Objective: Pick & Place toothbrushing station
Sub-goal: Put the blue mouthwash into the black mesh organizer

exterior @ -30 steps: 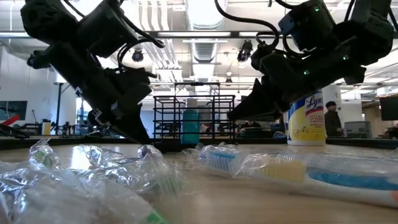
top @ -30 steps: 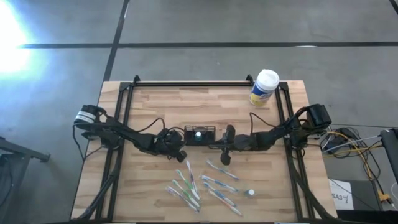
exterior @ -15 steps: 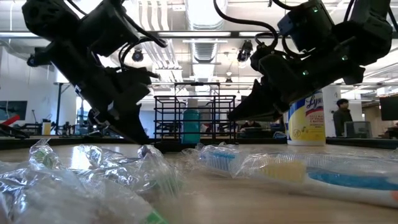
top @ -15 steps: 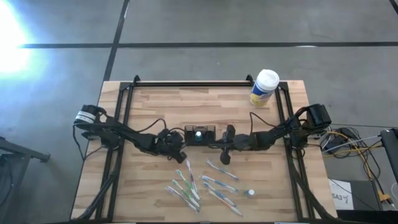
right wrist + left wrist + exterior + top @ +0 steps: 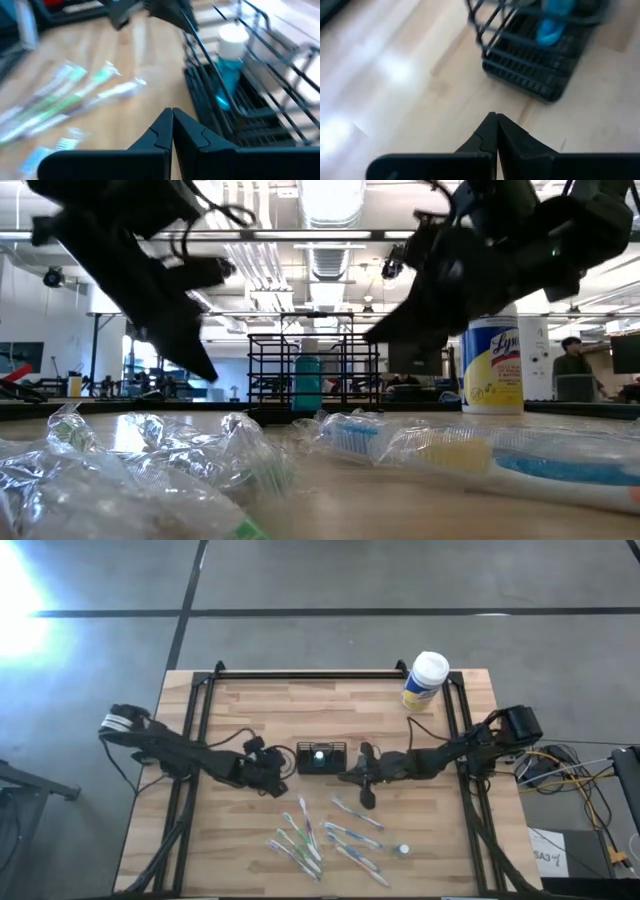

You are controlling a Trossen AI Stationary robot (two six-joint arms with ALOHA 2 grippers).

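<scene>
The toothbrushing station (image 5: 320,757) is a small black wire box standing on the wooden table's middle. A blue bottle with a white cap (image 5: 227,65) stands inside it. My left gripper (image 5: 284,776) is shut and empty, raised off the table just left of the station (image 5: 535,55). My right gripper (image 5: 345,775) is also shut and empty, hovering just right of the station (image 5: 240,105). In the low view the station (image 5: 315,370) stands between the left gripper (image 5: 205,372) and the right gripper (image 5: 372,338), with both fingertips clear of it.
Several wrapped toothbrushes (image 5: 325,835) lie scattered toward the near edge, with a small white cap (image 5: 402,850) to their right. A yellow canister with a white lid (image 5: 425,680) stands at the far right. Black rails (image 5: 310,674) frame the table's far edge and both its sides.
My left gripper has risen off the table beside the station and drawn back a little toward the table's left edge, rolling as it went. My right gripper has tipped slightly. Both stay shut, and the station has not moved.
</scene>
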